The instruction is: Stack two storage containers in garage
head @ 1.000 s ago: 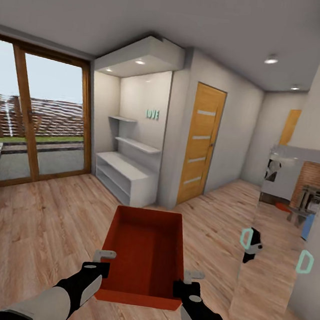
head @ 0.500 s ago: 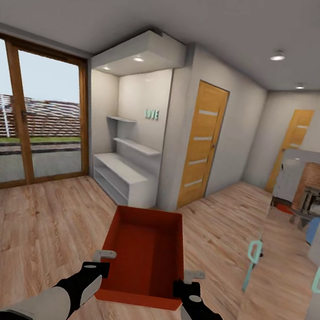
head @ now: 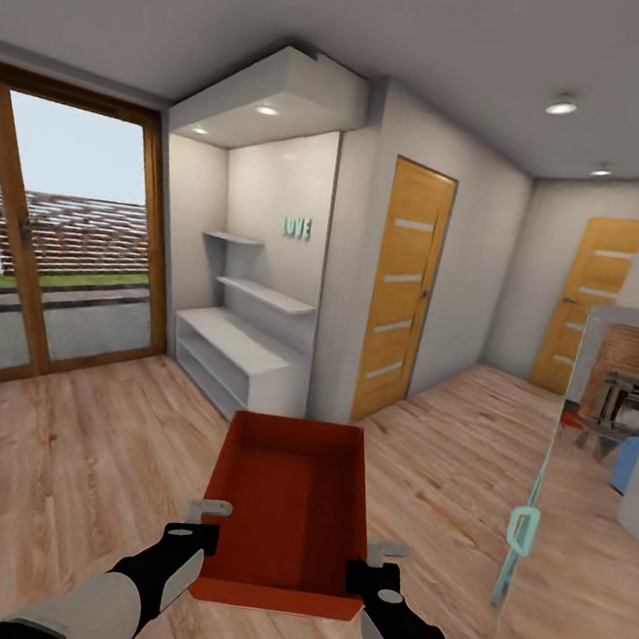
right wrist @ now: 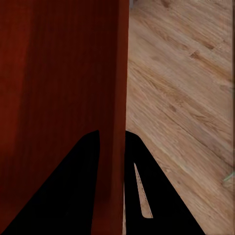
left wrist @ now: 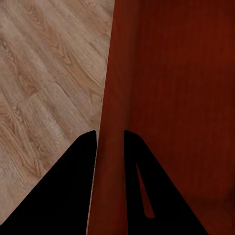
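In the left wrist view, the two black fingers (left wrist: 73, 186) of the left gripper (left wrist: 110, 139) pinch a thin orange-red wall between them, one finger outside, one inside. The right wrist view shows the same: the right gripper (right wrist: 111, 139) clamps the opposite wall with its dark fingers (right wrist: 73, 186) on either side of it.

From the head camera, the left gripper (head: 203, 531) and the right gripper (head: 375, 561) hold the two long side walls of one storage container (head: 290, 502) near its closest end. The orange-red rectangular bin is carried level in front of the robot, above a light wood plank floor (head: 59, 457). It has no lid, and its inside is empty: bare red base and walls.

Beyond the bin stands a white alcove with shelves (head: 247, 335) and small teal letters on its back wall. To the right of that is a wooden door with frosted strips (head: 405, 285), and a second similar door (head: 589, 300) stands farther right. A large glass sliding door (head: 58, 235) at the left looks onto a fenced yard. At the far right edge, a brick fireplace (head: 625, 375) is partly visible.
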Motion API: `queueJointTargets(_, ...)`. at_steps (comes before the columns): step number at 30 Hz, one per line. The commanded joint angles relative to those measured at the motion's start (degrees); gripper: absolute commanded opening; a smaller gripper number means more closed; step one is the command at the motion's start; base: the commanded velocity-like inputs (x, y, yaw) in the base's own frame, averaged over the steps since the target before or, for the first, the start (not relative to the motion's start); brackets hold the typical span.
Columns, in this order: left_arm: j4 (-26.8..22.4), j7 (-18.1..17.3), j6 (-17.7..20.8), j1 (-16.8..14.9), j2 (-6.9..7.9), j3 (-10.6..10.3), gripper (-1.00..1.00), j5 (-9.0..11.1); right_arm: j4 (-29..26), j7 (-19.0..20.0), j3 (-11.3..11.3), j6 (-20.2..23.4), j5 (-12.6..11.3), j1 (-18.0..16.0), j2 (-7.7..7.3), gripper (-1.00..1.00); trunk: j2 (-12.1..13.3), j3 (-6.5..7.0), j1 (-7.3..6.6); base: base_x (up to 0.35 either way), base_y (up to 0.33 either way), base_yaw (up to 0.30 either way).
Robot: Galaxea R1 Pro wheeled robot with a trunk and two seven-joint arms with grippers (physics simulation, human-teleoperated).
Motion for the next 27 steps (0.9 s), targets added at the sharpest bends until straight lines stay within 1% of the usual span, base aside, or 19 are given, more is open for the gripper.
queueJointTargets(1,-0.3,1.8,-1.5,0.0,2.14,0.8,-1.0,-1.0,0.1,0.0,-1.0,0.0,-0.5,0.0,0.03,-1.0,0.0,-0.02,0.05,0.323,0.0,-0.21)
queueJointTargets(23,-0.3,1.7,-1.5,0.0,2.14,0.8,-1.0,-1.0,0.1,0.0,-1.0,0.0,-0.6,0.0,0.05,-1.0,0.0,-0.02,0.05,0.323,0.0,-0.279)
queueJointTargets(27,-0.2,1.7,-1.5,0.0,2.14,0.8,-1.0,-1.0,0.1,0.0,-1.0,0.0,-0.6,0.0,0.05,-1.0,0.0,-0.02,0.05,0.323,0.0,-0.107)
